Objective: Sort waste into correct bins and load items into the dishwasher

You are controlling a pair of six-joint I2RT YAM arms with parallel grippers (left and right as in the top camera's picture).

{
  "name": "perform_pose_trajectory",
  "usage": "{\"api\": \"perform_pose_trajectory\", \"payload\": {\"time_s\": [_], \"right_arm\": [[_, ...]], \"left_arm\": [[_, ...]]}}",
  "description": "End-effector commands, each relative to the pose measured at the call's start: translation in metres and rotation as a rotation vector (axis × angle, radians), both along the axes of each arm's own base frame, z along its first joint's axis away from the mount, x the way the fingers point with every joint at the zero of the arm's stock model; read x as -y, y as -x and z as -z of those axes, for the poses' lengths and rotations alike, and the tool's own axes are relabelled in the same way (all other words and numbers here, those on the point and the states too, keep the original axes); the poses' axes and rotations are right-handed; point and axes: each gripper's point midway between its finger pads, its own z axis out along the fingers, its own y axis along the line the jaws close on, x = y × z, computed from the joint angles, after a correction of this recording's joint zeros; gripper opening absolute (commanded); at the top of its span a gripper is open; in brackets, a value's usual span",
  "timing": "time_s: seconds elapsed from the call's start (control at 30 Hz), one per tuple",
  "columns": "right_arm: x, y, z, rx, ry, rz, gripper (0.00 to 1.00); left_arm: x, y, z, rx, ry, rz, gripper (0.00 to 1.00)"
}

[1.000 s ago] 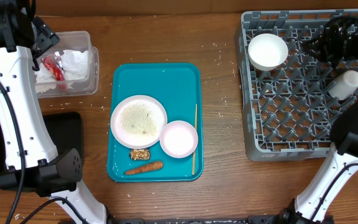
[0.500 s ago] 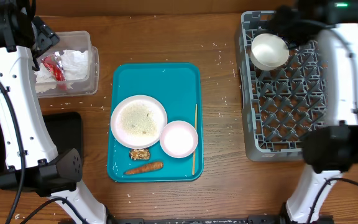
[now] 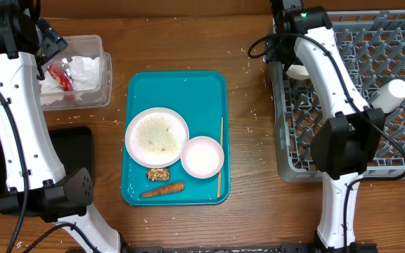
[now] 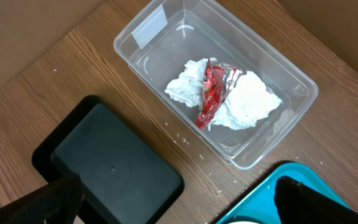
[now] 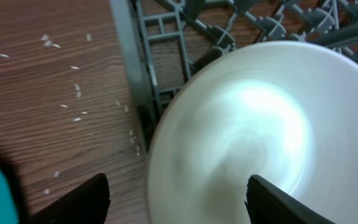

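Left hand (image 4: 179, 202), right hand (image 5: 176, 199) spread — one bowl (image 5: 260, 124), one large plate (image 3: 157, 137), one small plate (image 3: 202, 156).

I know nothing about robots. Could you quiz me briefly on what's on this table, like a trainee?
1. True or false: the red wrapper lies inside the clear tub.
2. Fill in: the white cup lies in the grey dish ____.
3. Which lies on the teal tray? A carrot piece, B red wrapper, C white cup.
Key: 1 true; 2 rack; 3 A.
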Motion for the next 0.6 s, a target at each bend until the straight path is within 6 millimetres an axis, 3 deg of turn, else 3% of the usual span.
{"api": "perform_pose_trajectory", "payload": {"time_s": [0.0, 0.4, 0.57], "right_arm": [[0.008, -0.001, 0.002, 0.003, 0.028, 0.025, 0.69], [0.0, 0.001, -0.003, 0.004, -0.018, 0.037, 0.04], [-0.002, -0.004, -0.047, 0.097, -0.127, 0.11, 0.04]], "left_arm": [[0.002, -0.003, 0.003, -0.004, 0.001, -0.006, 1.0], [0.002, -0.003, 0.003, -0.004, 0.001, -0.006, 1.0], [0.002, -0.003, 0.003, -0.004, 0.001, -0.006, 1.0]]}}
